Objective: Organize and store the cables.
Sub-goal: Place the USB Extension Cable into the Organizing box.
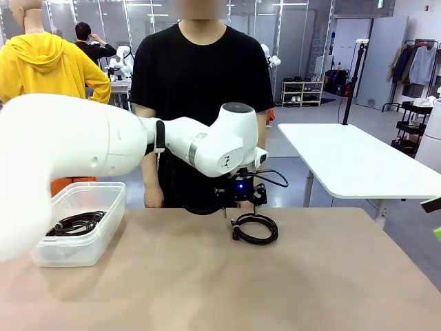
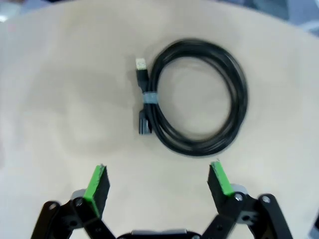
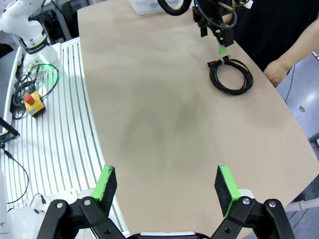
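L arm reaches across mid-table, left gripper [image 2: 157,181] hanging over the coiled cable [image 1: 255,229] w/ jaws spread wide, nothing between the pads. In the L wrist view the coil sits just ahead of the fingertips, not yet between them, so prob lining up for a top-down grab. Cable is a flat black loop on the table [image 1: 207,276] near the far edge, tie band on one side, silver-tipped plug [image 2: 141,64] poking out next to it; lies flat so the loop should lift in one pinch. Clear plastic bin [image 1: 79,224] at table's L side holds another coiled cable [image 1: 76,223], looks like the storage spot. Right gripper [image 3: 164,186] also wide open, empty, parked well back from the coil. Person's hand [image 3: 274,72] rests near the table edge, just beside the cable, not touching.
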`<action>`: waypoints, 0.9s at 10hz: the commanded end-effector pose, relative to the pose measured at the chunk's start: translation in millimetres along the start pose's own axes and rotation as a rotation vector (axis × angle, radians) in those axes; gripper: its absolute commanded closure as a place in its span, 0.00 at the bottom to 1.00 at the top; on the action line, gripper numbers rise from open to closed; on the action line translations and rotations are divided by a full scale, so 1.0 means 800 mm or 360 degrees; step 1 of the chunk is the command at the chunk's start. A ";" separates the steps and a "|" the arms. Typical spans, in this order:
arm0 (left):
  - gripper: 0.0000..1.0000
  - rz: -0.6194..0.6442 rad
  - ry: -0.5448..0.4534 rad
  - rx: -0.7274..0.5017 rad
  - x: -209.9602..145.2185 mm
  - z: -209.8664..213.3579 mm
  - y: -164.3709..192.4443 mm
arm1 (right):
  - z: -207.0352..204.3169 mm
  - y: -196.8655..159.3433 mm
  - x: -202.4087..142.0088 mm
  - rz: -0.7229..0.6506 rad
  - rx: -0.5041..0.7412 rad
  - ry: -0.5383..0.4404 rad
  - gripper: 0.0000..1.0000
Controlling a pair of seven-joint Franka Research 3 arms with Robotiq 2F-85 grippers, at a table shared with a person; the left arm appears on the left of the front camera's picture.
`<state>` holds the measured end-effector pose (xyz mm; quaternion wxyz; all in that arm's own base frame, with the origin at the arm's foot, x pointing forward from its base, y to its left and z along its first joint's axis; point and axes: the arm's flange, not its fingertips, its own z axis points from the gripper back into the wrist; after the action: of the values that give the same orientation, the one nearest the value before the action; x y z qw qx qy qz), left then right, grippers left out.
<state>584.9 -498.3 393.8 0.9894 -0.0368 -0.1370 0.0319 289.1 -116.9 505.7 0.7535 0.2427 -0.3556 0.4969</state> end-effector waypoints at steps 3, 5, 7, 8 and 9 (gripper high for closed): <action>0.00 0.0100 0.0012 -0.0041 0.052 -0.033 -0.012 | -0.002 0.001 -0.001 -0.0021 -0.0011 0.0018 0.00; 0.00 0.0081 0.0037 -0.0006 0.065 -0.060 -0.009 | -0.002 0.001 -0.001 -0.0021 -0.0011 0.0018 0.00; 0.00 0.0059 0.0068 0.0010 0.076 -0.083 -0.010 | -0.002 0.001 -0.001 -0.0021 -0.0011 0.0018 0.00; 0.00 0.0052 0.0081 0.0036 0.080 -0.092 -0.012 | -0.002 0.001 -0.001 -0.0021 -0.0011 0.0018 0.00; 0.00 0.0045 0.0083 0.0056 0.083 -0.101 -0.014 | -0.002 0.001 -0.001 -0.0021 -0.0011 0.0018 0.00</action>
<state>644.5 -490.8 327.2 0.9906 -0.0334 -0.1208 0.0541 289.0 -117.0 505.7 0.7534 0.2427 -0.3558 0.4968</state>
